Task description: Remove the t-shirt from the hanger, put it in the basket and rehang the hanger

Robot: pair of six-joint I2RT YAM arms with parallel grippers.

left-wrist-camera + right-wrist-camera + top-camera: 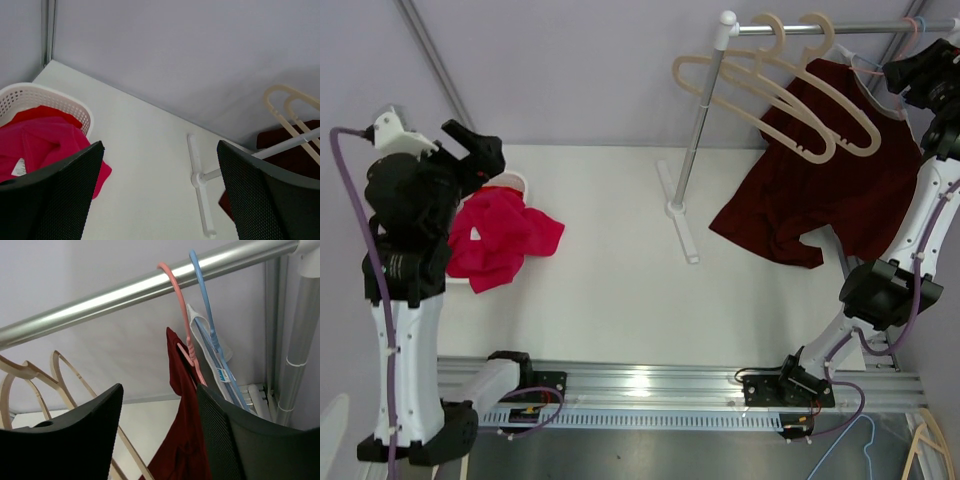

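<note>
— Where's the shirt?
— The dark red t-shirt (830, 190) hangs upper right on the pink hanger (182, 315), between the right gripper (159, 395)'s parted fingers.
— Left gripper (160, 150)?
— Fingers spread wide, near the white basket (30, 95), left side.

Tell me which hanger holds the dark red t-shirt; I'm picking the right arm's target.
The pink hanger, beside the blue hanger; the two beige hangers are bare.

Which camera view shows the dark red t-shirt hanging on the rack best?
The top external view: nearly the whole dark red t-shirt hangs there, spread out. The right wrist view shows only a strip below the pink hanger; the left wrist view, a small part behind the rack post.
</note>
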